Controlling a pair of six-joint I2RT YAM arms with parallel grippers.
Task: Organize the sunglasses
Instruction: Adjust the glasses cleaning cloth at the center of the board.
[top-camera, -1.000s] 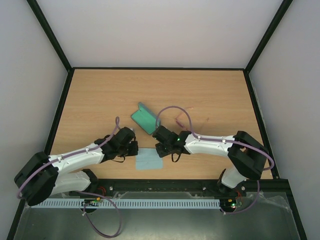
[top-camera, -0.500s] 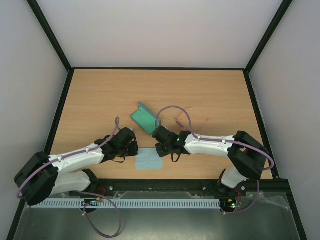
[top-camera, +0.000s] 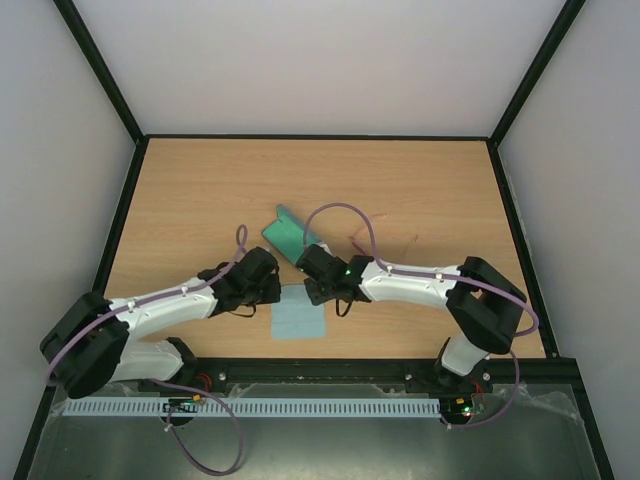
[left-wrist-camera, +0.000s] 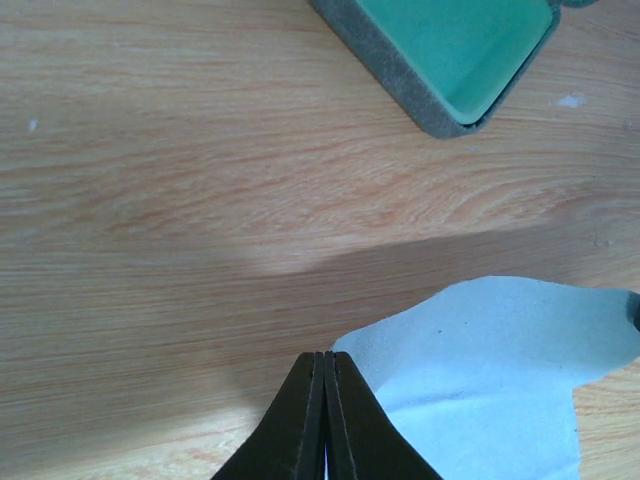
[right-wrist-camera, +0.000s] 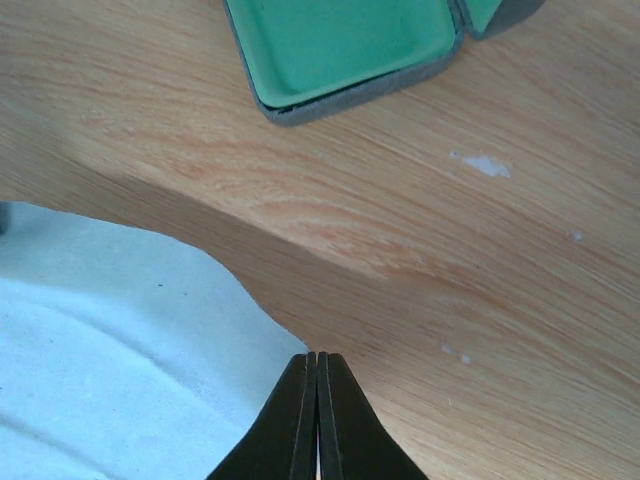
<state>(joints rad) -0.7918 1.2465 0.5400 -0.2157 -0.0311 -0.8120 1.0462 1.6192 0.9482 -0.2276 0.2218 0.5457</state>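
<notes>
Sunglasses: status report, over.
Left tool and right tool shut, each on a cloth corner. Sunglasses not held, on table right of open case. Nothing blocking the case.

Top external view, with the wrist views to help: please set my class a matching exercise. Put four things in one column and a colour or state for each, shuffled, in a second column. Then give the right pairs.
Things
1. case
2. cloth
3. sunglasses
4. left gripper

Descriptions
A. pink frame, lying to the right of the case
B. shut on a corner of the cloth
C. open, green lining showing
D. pale blue and thin

Pairs: 1-C, 2-D, 3-A, 4-B
</notes>
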